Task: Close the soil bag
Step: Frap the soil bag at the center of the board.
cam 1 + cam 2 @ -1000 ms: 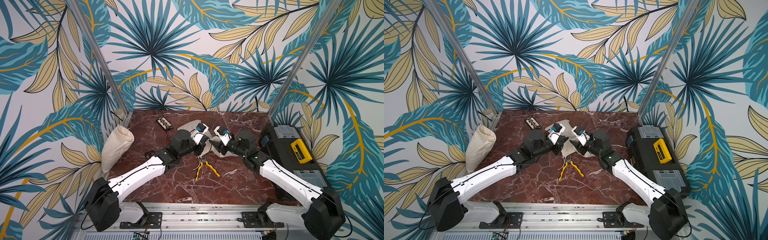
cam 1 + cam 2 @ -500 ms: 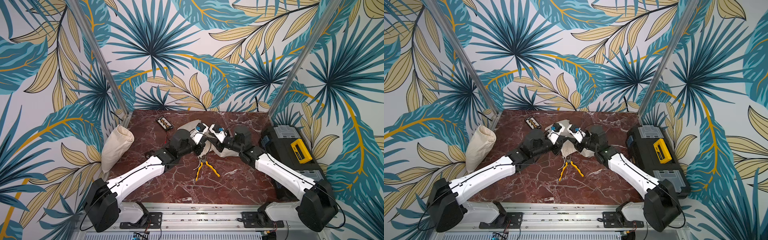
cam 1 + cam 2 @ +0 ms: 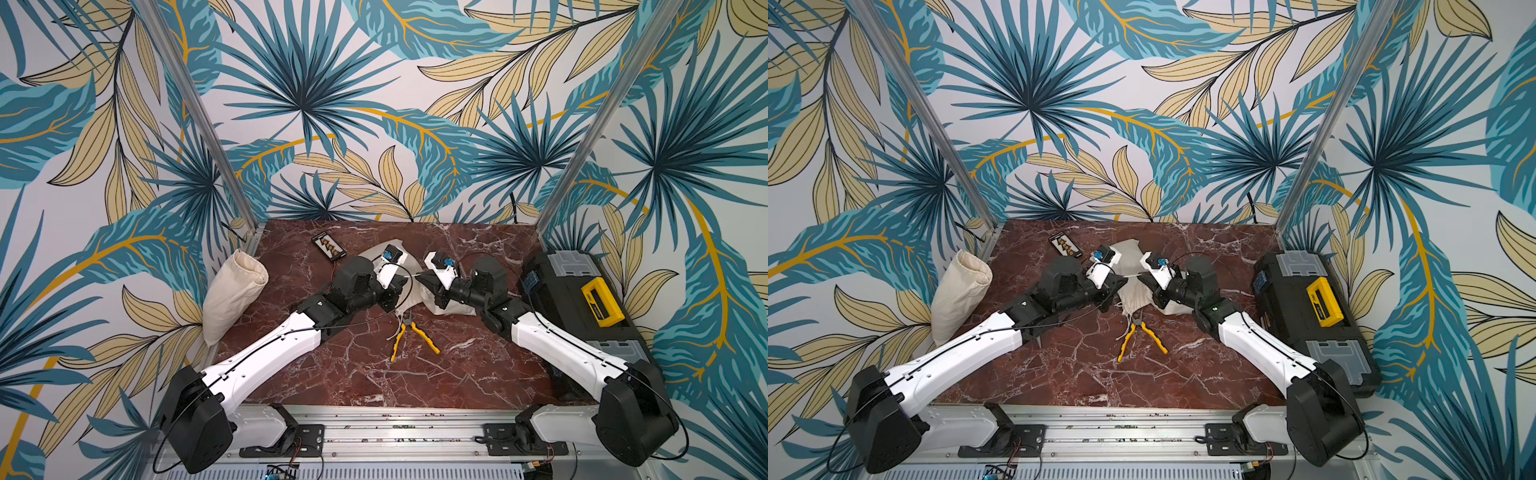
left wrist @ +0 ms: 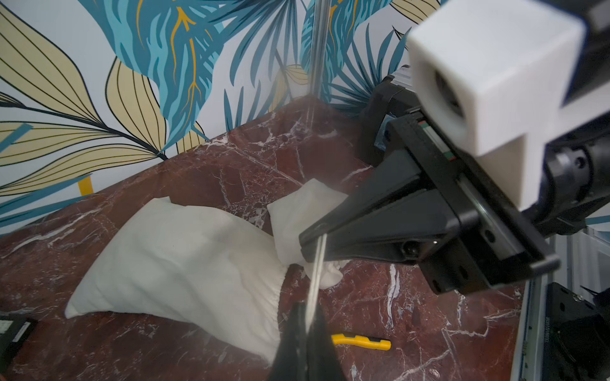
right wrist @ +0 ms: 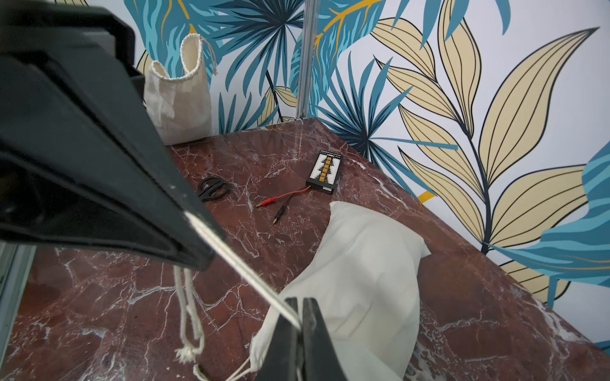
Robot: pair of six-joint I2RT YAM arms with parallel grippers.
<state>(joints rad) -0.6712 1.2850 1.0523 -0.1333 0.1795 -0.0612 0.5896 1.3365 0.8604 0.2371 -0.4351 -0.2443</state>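
At the front-middle of the bench (image 3: 374, 386), the pliers (image 3: 407, 323) lie just beside trailing cord and could snag it. Past them, the left gripper (image 3: 402, 284) and right gripper (image 3: 424, 279) each pinch the drawstring (image 4: 315, 273), which is stretched taut between them. A hard pull apart may slip the thin cord free, or drag the soil bag (image 3: 1133, 293), lying toward the back-middle, instead of cinching it.
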